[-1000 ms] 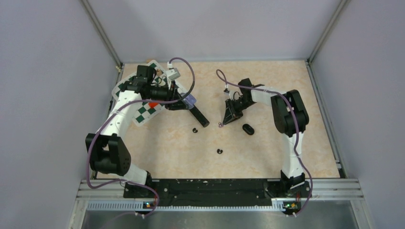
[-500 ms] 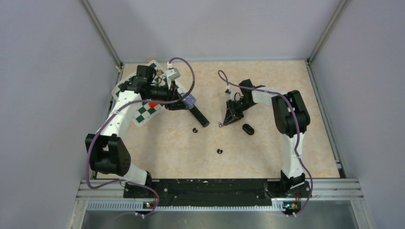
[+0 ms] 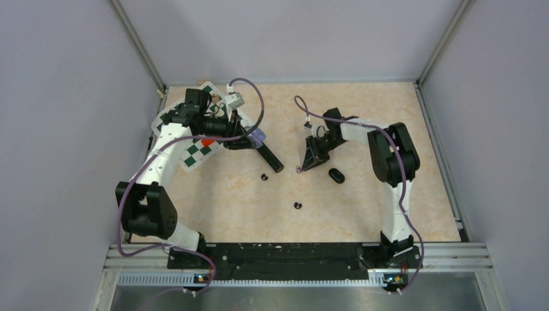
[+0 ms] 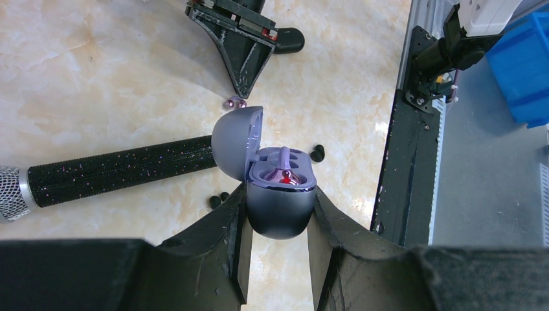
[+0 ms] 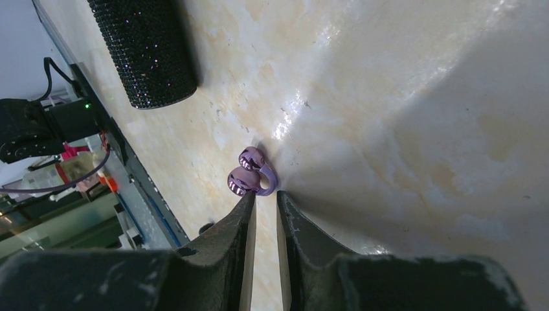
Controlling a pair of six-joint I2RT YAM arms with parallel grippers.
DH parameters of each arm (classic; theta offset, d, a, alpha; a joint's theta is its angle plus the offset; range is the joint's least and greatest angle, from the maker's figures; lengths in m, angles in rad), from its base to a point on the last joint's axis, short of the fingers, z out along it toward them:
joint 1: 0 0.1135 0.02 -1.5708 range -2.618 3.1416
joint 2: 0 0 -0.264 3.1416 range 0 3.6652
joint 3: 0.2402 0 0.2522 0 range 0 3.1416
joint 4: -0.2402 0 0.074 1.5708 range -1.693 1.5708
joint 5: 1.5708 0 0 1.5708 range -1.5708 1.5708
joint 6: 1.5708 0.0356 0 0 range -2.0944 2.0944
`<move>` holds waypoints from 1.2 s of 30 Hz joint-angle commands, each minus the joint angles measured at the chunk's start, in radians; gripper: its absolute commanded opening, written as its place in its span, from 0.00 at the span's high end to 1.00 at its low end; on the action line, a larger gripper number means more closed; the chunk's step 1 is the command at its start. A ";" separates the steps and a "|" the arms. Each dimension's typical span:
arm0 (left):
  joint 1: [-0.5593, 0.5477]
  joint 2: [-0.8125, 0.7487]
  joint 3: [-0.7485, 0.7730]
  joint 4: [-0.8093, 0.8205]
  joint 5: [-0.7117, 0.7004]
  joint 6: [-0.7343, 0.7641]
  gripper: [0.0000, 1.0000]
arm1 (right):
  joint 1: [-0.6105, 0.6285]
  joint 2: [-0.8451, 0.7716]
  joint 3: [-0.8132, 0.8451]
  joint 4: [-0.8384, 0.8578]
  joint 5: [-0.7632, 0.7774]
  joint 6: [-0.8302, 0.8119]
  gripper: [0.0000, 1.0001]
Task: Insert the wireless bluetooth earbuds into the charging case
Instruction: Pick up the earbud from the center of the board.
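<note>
My left gripper (image 4: 280, 214) is shut on the pale purple charging case (image 4: 281, 217) and holds it above the table. Its lid (image 4: 234, 142) is open, and a purple bud (image 4: 285, 176) with a red glint lies inside. My right gripper (image 5: 265, 196) is down at the table, its narrow jaws part open just short of a pale purple earbud (image 5: 251, 178), which also shows in the top view (image 3: 298, 170). Two black earbuds (image 3: 264, 176) (image 3: 298, 206) lie loose on the table. The case is about a hand's width left of the right gripper (image 3: 303, 165).
A long black glitter microphone (image 3: 270, 157) lies under the left gripper. A closed black oval case (image 3: 335, 175) sits just right of the right gripper. A green checkered board (image 3: 194, 152) lies at the far left. Metal rails edge the table.
</note>
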 commanded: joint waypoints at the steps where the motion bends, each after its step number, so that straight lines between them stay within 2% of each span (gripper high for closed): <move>1: -0.002 -0.045 -0.007 0.016 0.018 0.015 1.00 | 0.021 0.014 -0.005 0.027 0.049 -0.017 0.81; 36: -0.002 -0.049 -0.005 0.016 0.022 0.018 1.00 | 0.040 0.050 0.004 0.045 -0.003 -0.005 0.80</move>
